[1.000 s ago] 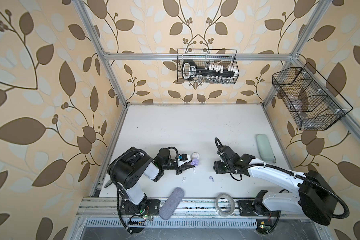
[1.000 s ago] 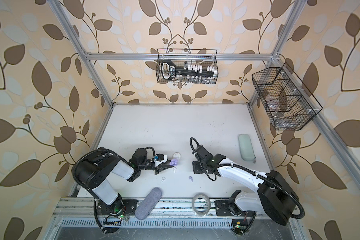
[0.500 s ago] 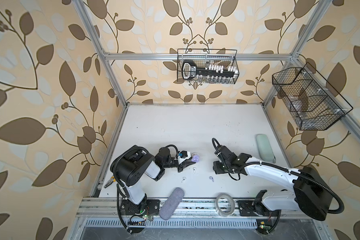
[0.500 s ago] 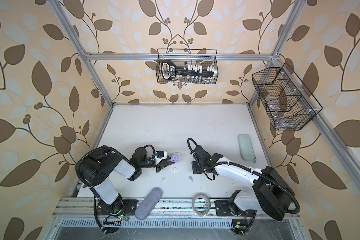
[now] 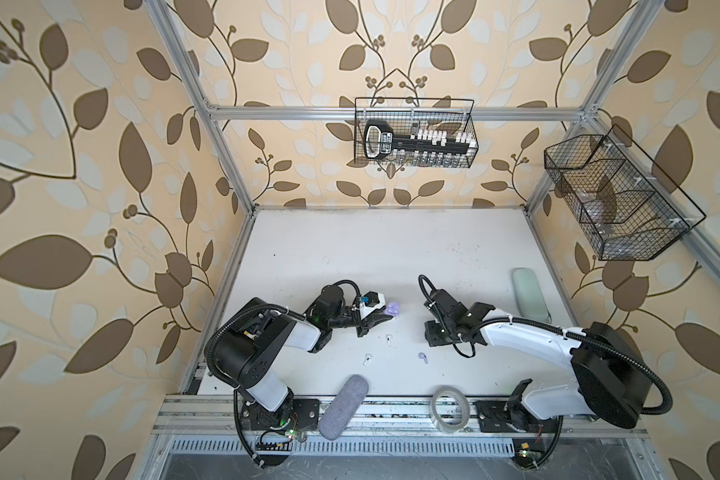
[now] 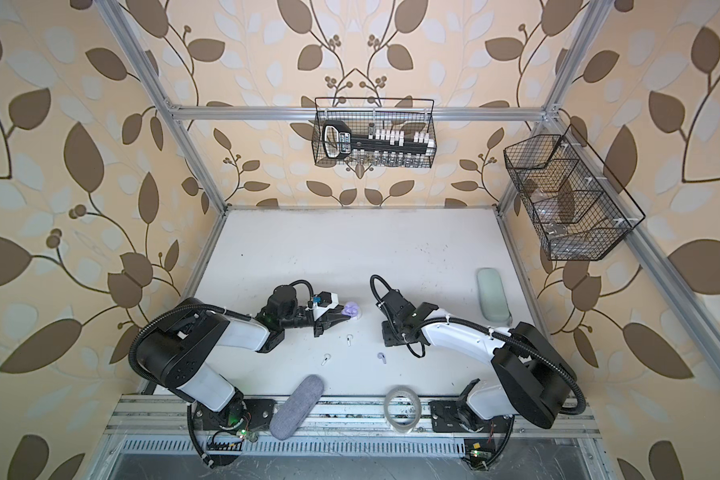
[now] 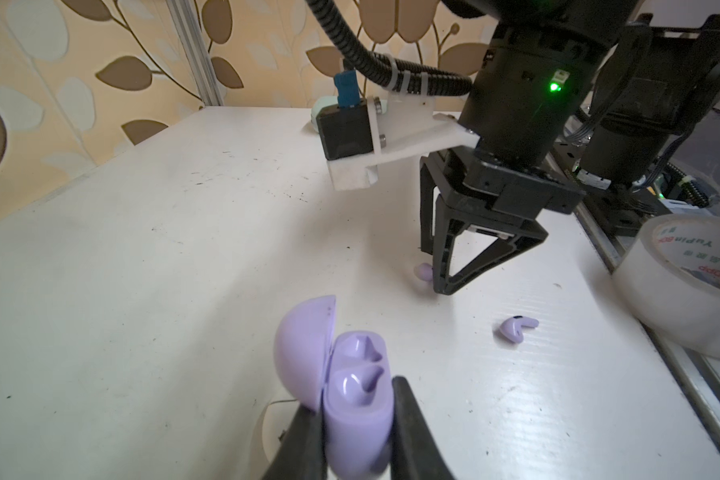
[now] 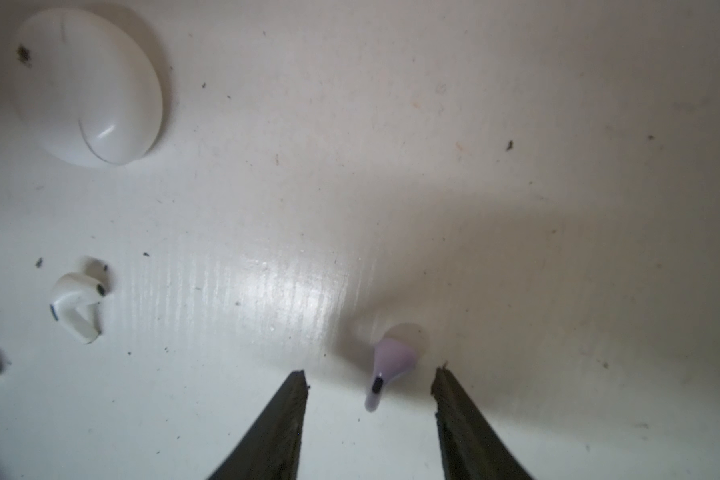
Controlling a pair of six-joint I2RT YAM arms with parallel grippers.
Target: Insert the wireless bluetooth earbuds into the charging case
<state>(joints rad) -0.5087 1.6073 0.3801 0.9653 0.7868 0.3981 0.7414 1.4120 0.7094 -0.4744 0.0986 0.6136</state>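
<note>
- Leaf-print walls all round, and a white surface [image 5: 371, 257] flecked with dark specks carries everything.
- Now the left fingers [image 7: 408, 419] are clamped tight on the lilac charging case [image 7: 350, 390], left of the surface's middle, toward the front edge. Its lid is hinged open and both wells are empty.
- Over to the right fingers [image 8: 275, 424]: pointing down at the surface, spread apart, one on either side of the first lilac earbud [image 8: 391, 355], touching neither side of it.
- That earbud lies on the surface right of the middle. Its long axis runs along the gap, stem toward the wrist, bulb away.
- Then the second lilac earbud [image 5: 423, 357], closer to the front edge, stem aimed at that edge.
- Between the arms lies the first white earbud [image 5: 389, 340], stem toward the front edge.
- Nearer the front is the second white earbud [image 5: 367, 359], stem slanting toward the front left corner.
- Shut and resting on the surface is the white case [image 8: 88, 87], near the first white earbud.
- Count: four earbuds, two lilac and two white, all lying loose; two cases, one lilac and one white.
- At the front edge sit a tape roll [image 5: 451, 409] and a grey pouch [image 5: 344, 405].
</note>
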